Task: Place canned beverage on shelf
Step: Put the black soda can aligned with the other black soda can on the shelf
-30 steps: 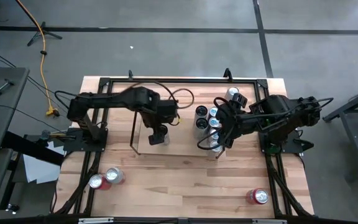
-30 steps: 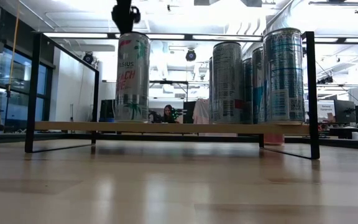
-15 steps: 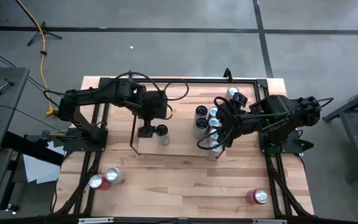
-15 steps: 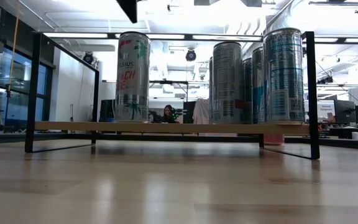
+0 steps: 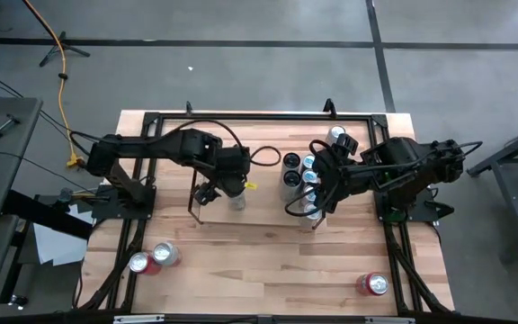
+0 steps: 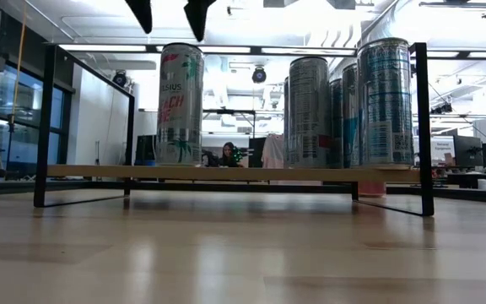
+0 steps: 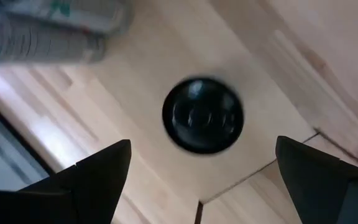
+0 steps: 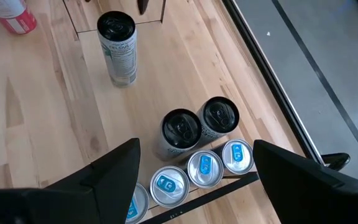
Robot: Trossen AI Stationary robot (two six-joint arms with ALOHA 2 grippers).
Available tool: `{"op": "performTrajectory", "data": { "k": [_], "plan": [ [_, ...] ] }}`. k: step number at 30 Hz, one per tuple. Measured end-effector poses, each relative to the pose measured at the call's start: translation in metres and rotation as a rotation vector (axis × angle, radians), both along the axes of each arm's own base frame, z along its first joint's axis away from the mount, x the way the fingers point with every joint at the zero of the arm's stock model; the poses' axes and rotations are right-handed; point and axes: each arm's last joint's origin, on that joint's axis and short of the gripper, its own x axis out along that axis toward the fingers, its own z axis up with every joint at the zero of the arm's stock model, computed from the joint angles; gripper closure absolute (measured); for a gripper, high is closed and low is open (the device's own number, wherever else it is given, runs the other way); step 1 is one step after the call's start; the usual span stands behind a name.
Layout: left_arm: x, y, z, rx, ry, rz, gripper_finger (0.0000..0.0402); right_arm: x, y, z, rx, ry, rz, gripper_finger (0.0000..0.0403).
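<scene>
A tall silver can with pink lettering (image 6: 180, 105) stands upright on the left part of the low wood shelf (image 6: 251, 172). Its black top (image 7: 202, 114) shows in the left wrist view. My left gripper (image 6: 170, 10) hangs open just above this can, pointing down, a finger to each side and clear of it. Several more cans (image 5: 302, 180) stand in a cluster at the shelf's right end. My right gripper (image 8: 197, 144) waits open above that cluster, touching nothing.
Two red cans (image 5: 154, 257) stand on the tabletop near its front left corner, and another red can (image 5: 373, 284) stands near the front right. Black wire frames (image 6: 47, 127) rise at the shelf's short ends. Black rails (image 5: 241, 117) run around the table.
My left gripper has rolled about its own pointing line above the pink-lettered can: its fingers showed edge-on just over the can's top and now stand side by side, a little higher. The can has stayed upright on the shelf.
</scene>
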Motion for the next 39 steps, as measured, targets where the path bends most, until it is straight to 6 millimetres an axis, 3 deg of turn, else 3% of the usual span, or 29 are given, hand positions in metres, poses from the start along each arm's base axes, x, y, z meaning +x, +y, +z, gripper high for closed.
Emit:
{"op": "performTrajectory", "data": {
  "k": [18,25,39],
  "plan": [
    [0.032,0.003,-0.036,-0.041,0.089,-0.073,0.0048,0.0,0.0,0.0,0.011,-0.007,-0.015,0.0105],
    [0.033,0.003,-0.041,-0.041,0.124,-0.072,0.005,0.0,0.0,0.0,0.025,-0.016,-0.035,0.0105],
    [0.035,0.002,-0.046,-0.044,0.156,-0.075,0.0129,0.0,0.0,0.0,0.025,-0.017,-0.034,0.0105]
  ]
}}
